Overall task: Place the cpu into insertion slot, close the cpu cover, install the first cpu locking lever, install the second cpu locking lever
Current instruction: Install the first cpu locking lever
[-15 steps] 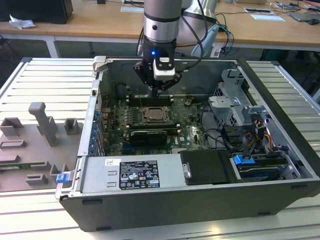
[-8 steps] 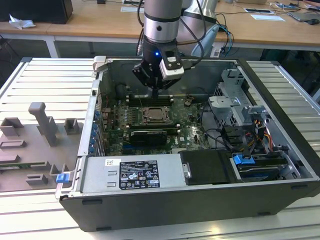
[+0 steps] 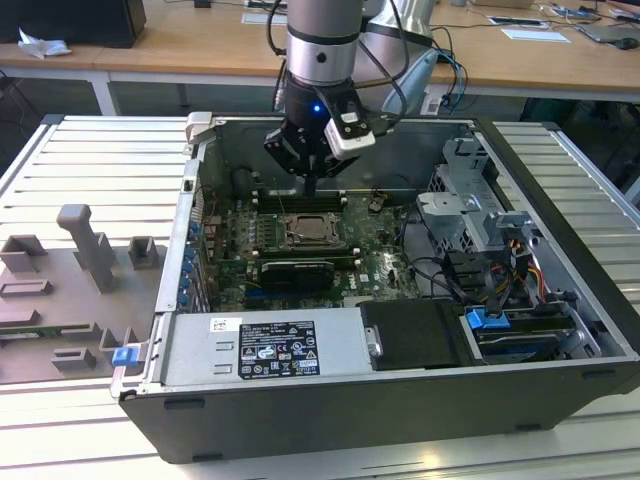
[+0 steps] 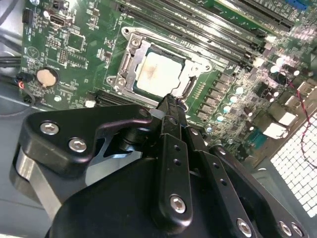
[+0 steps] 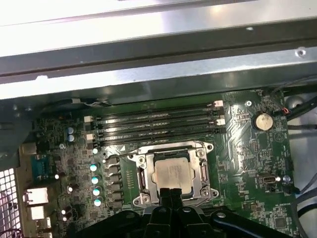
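Exterior view first: the arm reaches down into an open computer case [image 3: 560, 300] lying on a ribbed metal worktop [image 3: 90, 150], and its pincer [image 3: 312, 185] hangs above the green motherboard [image 3: 380, 265], just behind the socket as that camera sees it. The slim black fingers [image 4: 171, 106] are pressed together with no gap between them, clenched on nothing, their tips poised just over the near edge of the socket frame in the second wrist view.

The cpu [image 5: 171, 173] lies flat inside the insertion slot [image 5: 140, 174], its dull silver-beige top showing square in both wrist views. The cpu cover [image 4: 132, 54] lies down around the chip (its big cut-out leaves the metal top bare), framing it on all sides.

Beside the socket run the long black memory slots [image 5: 156, 124], and a round coin battery [image 5: 263, 120] sits on the board well apart from it. In the exterior view, a grey fixture with upright blocks [image 3: 85, 250] stands on the worktop at that view's left, outside the case, and a labelled silver power supply [image 3: 275, 348] fills the case's near side.
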{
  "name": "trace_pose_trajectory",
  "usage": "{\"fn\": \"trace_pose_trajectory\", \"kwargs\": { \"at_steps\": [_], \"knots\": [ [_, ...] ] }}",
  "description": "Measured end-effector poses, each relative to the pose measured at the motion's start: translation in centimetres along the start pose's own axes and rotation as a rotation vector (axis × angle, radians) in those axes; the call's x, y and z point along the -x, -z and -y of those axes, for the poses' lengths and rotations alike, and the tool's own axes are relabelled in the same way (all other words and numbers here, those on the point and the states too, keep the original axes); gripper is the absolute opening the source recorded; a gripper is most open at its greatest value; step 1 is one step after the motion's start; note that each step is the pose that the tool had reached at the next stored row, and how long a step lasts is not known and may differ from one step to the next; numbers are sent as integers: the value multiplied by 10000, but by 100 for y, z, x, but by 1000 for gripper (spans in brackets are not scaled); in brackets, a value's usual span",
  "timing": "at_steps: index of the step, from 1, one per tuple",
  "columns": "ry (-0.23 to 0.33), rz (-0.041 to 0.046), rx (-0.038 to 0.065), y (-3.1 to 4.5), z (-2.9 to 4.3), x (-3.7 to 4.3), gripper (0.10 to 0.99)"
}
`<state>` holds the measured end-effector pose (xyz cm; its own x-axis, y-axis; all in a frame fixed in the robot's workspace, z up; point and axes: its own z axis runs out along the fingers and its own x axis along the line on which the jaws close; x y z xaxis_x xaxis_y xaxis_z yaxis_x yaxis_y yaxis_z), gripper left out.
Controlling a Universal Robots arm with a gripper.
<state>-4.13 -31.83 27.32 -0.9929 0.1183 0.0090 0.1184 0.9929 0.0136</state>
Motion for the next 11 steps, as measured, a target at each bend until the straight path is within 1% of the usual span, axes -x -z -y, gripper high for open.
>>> {"fn": "trace_pose_trajectory", "kwargs": {
  "at_steps": [3,8,10,11],
  "knots": [
    [33,18,32,-7,10,-85,106],
    [928,3,22,-19,11,-85,106],
    [1116,7,25,-22,14,-96,106],
    [1164,21,24,-25,18,-122,106]
  ]
}}
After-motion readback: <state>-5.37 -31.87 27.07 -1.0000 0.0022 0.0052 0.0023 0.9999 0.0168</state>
